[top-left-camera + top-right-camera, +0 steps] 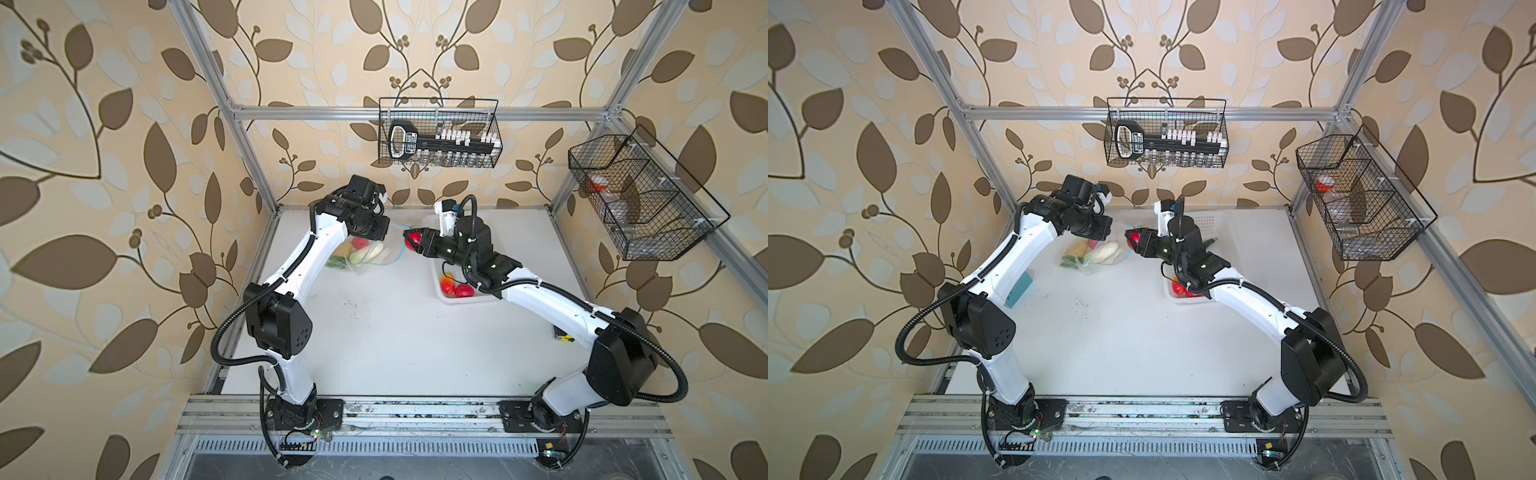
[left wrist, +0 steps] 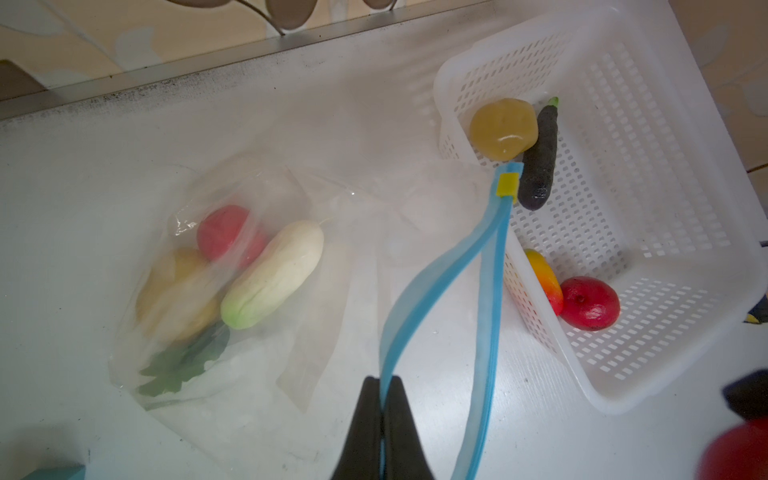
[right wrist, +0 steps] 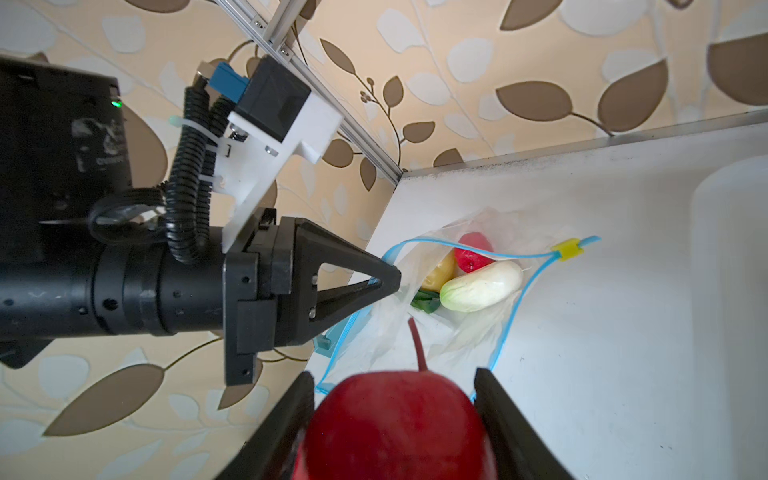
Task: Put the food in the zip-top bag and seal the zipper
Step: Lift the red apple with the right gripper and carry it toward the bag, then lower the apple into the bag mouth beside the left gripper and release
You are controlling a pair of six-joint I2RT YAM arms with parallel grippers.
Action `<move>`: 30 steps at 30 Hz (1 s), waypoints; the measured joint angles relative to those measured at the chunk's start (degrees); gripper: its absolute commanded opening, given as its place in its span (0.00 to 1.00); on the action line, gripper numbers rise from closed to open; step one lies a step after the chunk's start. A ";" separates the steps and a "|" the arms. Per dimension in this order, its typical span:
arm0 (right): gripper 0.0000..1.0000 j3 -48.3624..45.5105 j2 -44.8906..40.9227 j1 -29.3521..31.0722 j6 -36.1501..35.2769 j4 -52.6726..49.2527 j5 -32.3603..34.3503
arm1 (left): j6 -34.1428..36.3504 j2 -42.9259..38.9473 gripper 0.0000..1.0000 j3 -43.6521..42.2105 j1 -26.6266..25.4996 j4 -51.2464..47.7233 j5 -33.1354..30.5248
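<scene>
The clear zip-top bag (image 2: 340,257) lies at the back of the table with its mouth held up. Through it show a red tomato (image 2: 222,232), a potato (image 2: 178,291), a white-green radish (image 2: 274,274) and a green leaf (image 2: 183,365). My left gripper (image 2: 383,380) is shut on one side of the blue zipper (image 2: 440,270), and the other side hangs away from it, so the mouth gapes. The right gripper (image 3: 394,374) is shut on a red apple (image 3: 395,424) just outside that mouth, as both top views show (image 1: 413,241) (image 1: 1133,240).
A white perforated basket (image 2: 623,399) beside the bag holds a potato (image 2: 503,126), an eggplant (image 2: 540,158), a mango (image 2: 544,278) and a red fruit (image 2: 590,303). A teal block (image 1: 1019,291) sits under the left arm. Two wire baskets (image 1: 440,133) (image 1: 636,195) hang on the frame.
</scene>
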 measured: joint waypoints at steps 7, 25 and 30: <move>0.20 2.93 4.04 0.66 0.85 0.70 -0.42 | 0.39 0.00 0.00 0.07 -0.37 -0.11 -0.09; 0.18 8.70 13.49 1.70 2.43 0.90 -0.42 | 0.87 0.00 0.00 3.80 -0.76 -0.57 -1.22; 0.18 12.11 16.74 1.88 3.26 0.48 -0.57 | 0.96 0.00 0.00 3.82 -0.79 -0.61 -1.38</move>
